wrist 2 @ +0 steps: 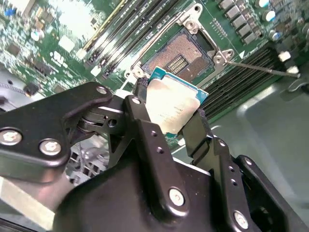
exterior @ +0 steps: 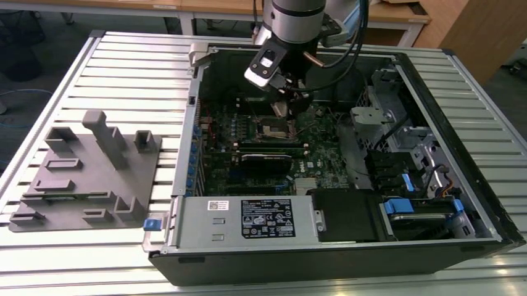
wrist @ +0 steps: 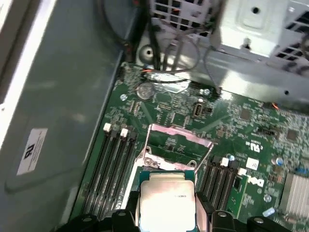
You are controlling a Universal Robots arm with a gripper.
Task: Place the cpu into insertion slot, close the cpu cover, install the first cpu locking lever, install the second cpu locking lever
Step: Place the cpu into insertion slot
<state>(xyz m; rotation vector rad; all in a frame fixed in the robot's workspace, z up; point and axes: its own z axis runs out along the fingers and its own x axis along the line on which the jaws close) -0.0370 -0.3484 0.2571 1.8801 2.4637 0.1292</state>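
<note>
One cpu (wrist 2: 171, 108), one insertion slot (wrist 2: 181, 60), one cpu cover (wrist: 178, 134), one computer case (exterior: 329, 259), one grey fixture (exterior: 82, 179)

A table (exterior: 123, 55) of ribbed silvery aluminium slats carries two things. An open black computer case (exterior: 313, 262) lies on its side with its interior facing up. In the exterior view it covers the table from the centre out to three o'clock. At nine o'clock from the case, just beside it, sits a flat grey fixture plate (exterior: 82, 185) with upright blocks and shallow pockets. Bare slats show at eleven o'clock and along the six o'clock edge.
</note>
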